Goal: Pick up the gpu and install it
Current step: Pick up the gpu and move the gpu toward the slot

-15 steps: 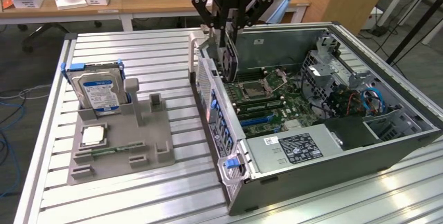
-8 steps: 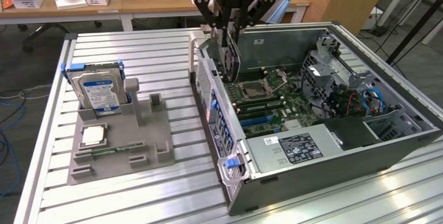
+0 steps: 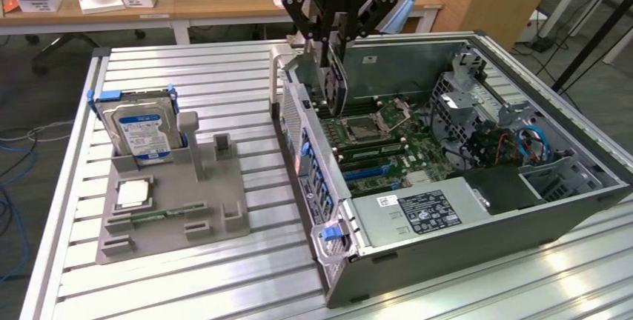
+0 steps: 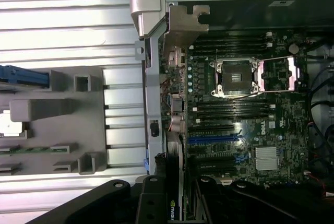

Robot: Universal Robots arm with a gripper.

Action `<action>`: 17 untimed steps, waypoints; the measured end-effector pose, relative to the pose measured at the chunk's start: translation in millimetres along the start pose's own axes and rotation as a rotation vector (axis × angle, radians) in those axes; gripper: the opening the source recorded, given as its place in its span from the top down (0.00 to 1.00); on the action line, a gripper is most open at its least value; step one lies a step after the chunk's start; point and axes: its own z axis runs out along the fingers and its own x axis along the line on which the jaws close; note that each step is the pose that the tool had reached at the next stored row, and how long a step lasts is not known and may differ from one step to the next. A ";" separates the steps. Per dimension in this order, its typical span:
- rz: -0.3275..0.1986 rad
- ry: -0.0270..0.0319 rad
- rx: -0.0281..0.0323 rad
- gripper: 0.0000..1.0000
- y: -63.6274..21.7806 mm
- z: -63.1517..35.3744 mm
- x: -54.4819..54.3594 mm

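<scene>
Standing at the exterior view's left, a grey holder tray [image 3: 222, 216] carries 1 blue-labelled hard drive [image 3: 141, 131]; at centre the gripper [image 3: 333, 42] has its jaws drawn narrow onto the top edge of the gpu [image 3: 334, 87], which hangs upright just above the open computer case [image 3: 554, 216], near its rear wall; rightwards lies the motherboard [image 3: 396, 150]. Judging by looks, the card is light, stiff and fragile, best pinched by its bare edges, clear of chips and contacts. Everything rests on a ribbed metal table [image 3: 198, 68]; office desks [image 3: 118, 12] stand behind.
</scene>
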 end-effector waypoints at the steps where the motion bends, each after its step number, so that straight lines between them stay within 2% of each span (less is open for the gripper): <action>1: 0.000 0.0000 0.0000 0.74 0.0 0.0 -0.6; 17: 0.000 0.0000 0.0000 0.74 0.8 0.2 -10.5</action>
